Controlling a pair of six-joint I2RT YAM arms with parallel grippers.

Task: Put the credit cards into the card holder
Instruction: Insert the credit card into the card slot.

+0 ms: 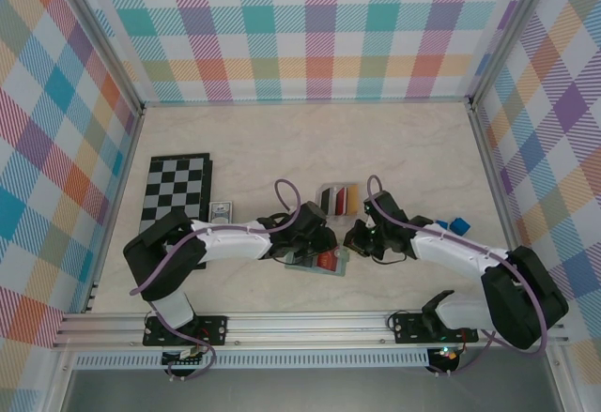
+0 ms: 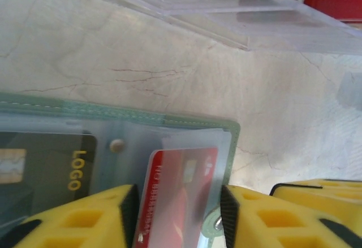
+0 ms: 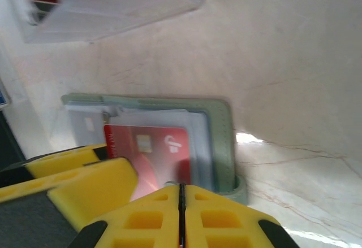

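Yellow fingertips of the left gripper sit at the bottom of its wrist view. They stand partly apart on either side of a red card, which lies half under a clear sleeve of the sage-green card holder. Whether they clamp the card, I cannot tell. Left of it in that frame, a black card marked LOGO sits in another pocket. At bottom centre of the right wrist view, the right gripper has its pads pressed together at the holder's near edge. From above, the holder lies low in the middle of the table, just below both gripper heads. Beyond them stands a clear tray holding cards. A chessboard lies at middle left.
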